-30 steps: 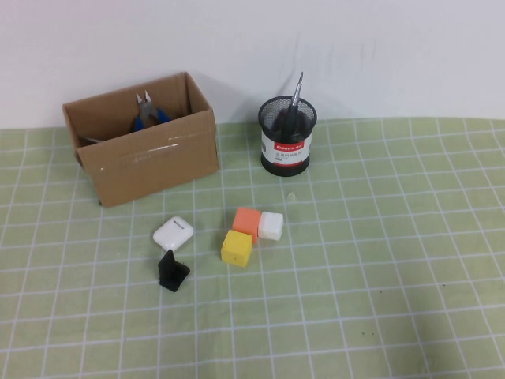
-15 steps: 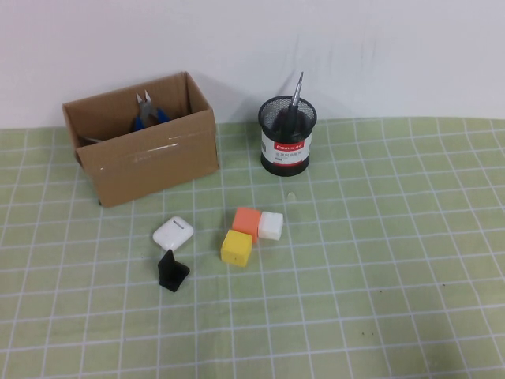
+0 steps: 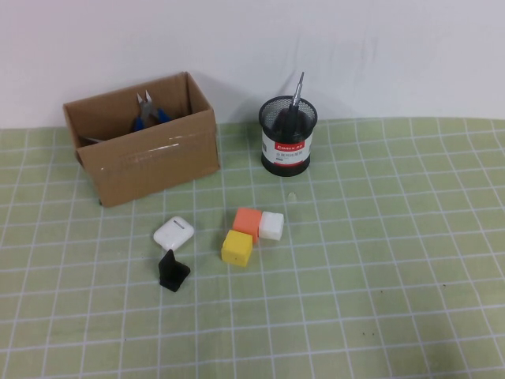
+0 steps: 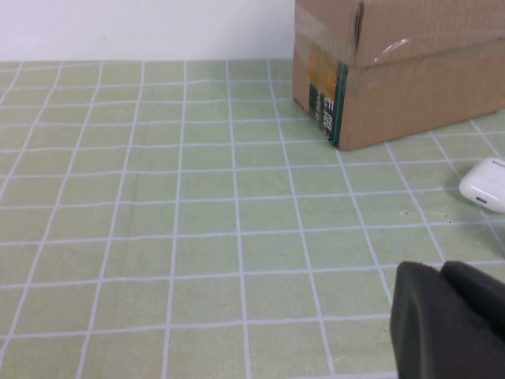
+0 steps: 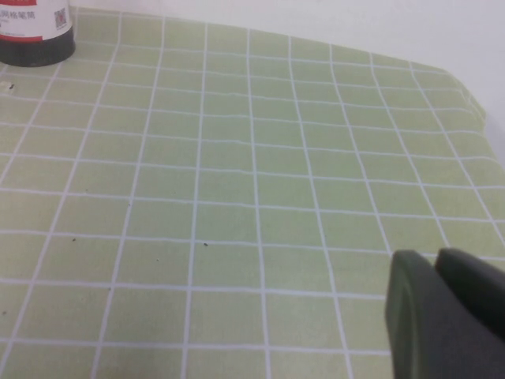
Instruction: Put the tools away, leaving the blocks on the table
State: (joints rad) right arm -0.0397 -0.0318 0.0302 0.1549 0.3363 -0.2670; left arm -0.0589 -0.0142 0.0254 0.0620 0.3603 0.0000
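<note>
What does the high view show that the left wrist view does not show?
Only the high view: blue-handled pliers inside the box, screwdriver in the mesh cup, orange block, white block, yellow block, small black piece.

Only the left wrist view: the shut left gripper, low over the mat.

Both: cardboard box, earbud case, green grid mat. The right gripper, shut, appears in neither.

High cam overhead; wrist cams low.

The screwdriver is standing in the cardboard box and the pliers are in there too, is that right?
Not quite. The screwdriver stands in the black mesh cup, not the cardboard box; the high view shows it. The pliers are in the box, as you said.
</note>
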